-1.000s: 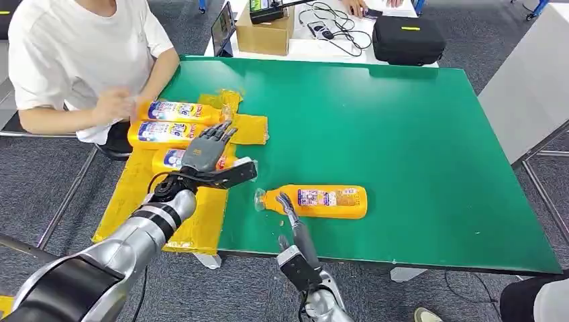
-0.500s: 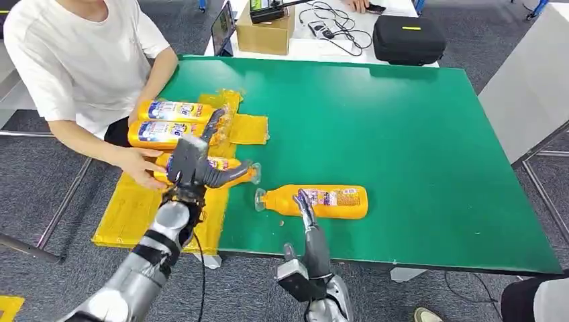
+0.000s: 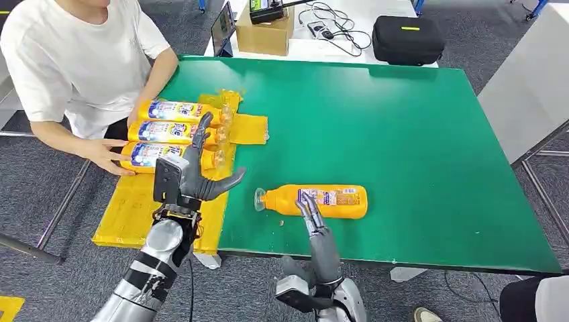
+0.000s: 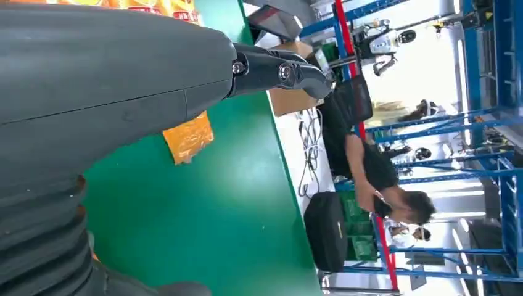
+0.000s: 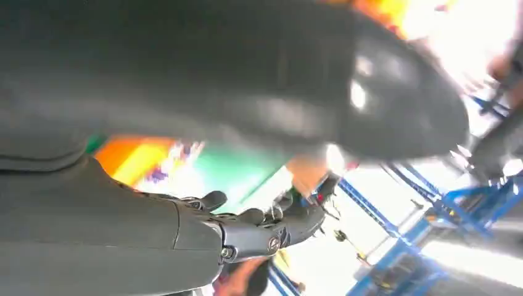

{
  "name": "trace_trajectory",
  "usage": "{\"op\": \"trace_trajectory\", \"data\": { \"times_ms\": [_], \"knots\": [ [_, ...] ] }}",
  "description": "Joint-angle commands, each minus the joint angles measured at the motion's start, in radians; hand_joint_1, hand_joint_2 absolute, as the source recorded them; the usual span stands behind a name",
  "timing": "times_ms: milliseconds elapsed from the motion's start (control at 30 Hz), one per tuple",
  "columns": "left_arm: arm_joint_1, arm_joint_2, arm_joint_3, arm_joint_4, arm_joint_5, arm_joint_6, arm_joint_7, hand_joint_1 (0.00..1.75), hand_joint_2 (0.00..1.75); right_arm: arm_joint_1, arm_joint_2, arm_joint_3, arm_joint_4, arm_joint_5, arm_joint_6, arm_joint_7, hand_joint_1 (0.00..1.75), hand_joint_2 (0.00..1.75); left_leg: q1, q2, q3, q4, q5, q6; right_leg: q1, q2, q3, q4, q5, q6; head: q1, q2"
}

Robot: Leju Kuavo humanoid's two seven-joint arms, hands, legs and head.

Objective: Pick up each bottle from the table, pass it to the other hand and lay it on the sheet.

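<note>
Orange plastic bottle [image 3: 315, 201] lies on its side at centre frame on the green worktop [image 3: 402, 127]. Right hand [image 3: 310, 208] reaches it, fingers apart, holding nothing; left hand [image 3: 194, 171] hovers empty over the yellow sheet [image 3: 134, 208]. Next: grip, then pass.

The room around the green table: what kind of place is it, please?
Probably a robotics lab or test workshop. Beyond the green table stands a white desk with cables, a cardboard box and a black case. The left wrist view shows blue metal racks with equipment.
</note>
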Motion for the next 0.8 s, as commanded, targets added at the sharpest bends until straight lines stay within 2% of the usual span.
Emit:
{"op": "trace_trajectory", "data": {
  "times_ms": [33, 133, 267, 400, 533, 700, 800],
  "knots": [
    [0.122, 0.008, 0.066, -0.108, -0.04, 0.043, 0.01, 0.0, 1.75, -0.008, -0.208, -0.236, -0.074, 0.595, -0.03, 0.298, 0.0, 1.75, 0.0, 0.001, 0.007, -0.002, -0.002, 0.0, 0.0, 0.0, 0.008, -0.003, -0.002, -0.001, 0.0, 0.0],
    [0.147, -0.002, 0.085, -0.111, -0.061, 0.047, 0.008, 0.0, 1.75, -0.058, -0.242, -0.248, -0.029, 0.521, 0.019, 0.347, 0.0, 1.75, -0.001, 0.0, 0.004, -0.001, -0.001, 0.001, -0.001, -0.001, 0.005, -0.002, -0.001, 0.0, 0.0, 0.0],
    [0.122, -0.014, 0.07, -0.086, -0.079, 0.041, 0.007, 0.0, 1.75, -0.184, -0.201, -0.228, 0.152, 0.473, 0.124, 0.363, 0.0, 1.75, -0.002, 0.002, 0.003, 0.0, -0.002, 0.0, -0.002, 0.003, 0.004, -0.001, -0.001, -0.001, 0.0, 0.0],
    [0.072, -0.02, 0.04, -0.039, -0.076, 0.031, 0.011, 0.0, 1.75, -0.318, -0.159, -0.197, 0.388, 0.436, 0.155, 0.371, 0.0, 1.75, -0.001, 0.004, 0.004, 0.0, -0.001, -0.001, -0.001, 0.002, 0.005, -0.002, 0.001, -0.001, 0.0, 0.0],
    [0.042, -0.025, 0.026, 0.001, -0.069, 0.027, 0.017, 0.0, 1.75, -0.375, -0.15, -0.18, 0.492, 0.442, 0.148, 0.397, 0.0, 1.75, -0.002, 0.001, 0.003, 0.0, 0.001, 0.001, -0.001, 0.0, 0.003, -0.001, 0.001, 0.0, 0.0, 0.0],
    [0.027, -0.026, 0.022, 0.018, -0.072, 0.034, 0.018, 0.0, 1.75, -0.397, -0.148, -0.168, 0.513, 0.455, 0.142, 0.41, 0.0, 1.75, -0.001, 0.001, 0.006, 0.0, -0.001, 0.001, 0.0, 0.0, 0.007, -0.001, 0.0, -0.001, 0.0, 0.0],
    [0.005, -0.03, 0.021, 0.034, -0.071, 0.034, 0.019, 0.0, 1.75, -0.429, -0.133, -0.16, 0.527, 0.454, 0.177, 0.414, 0.0, 1.75, -0.002, 0.0, 0.002, 0.0, 0.001, 0.001, -0.002, 0.0, 0.002, 0.0, 0.001, 0.001, 0.0, 0.0]
  ]
}}
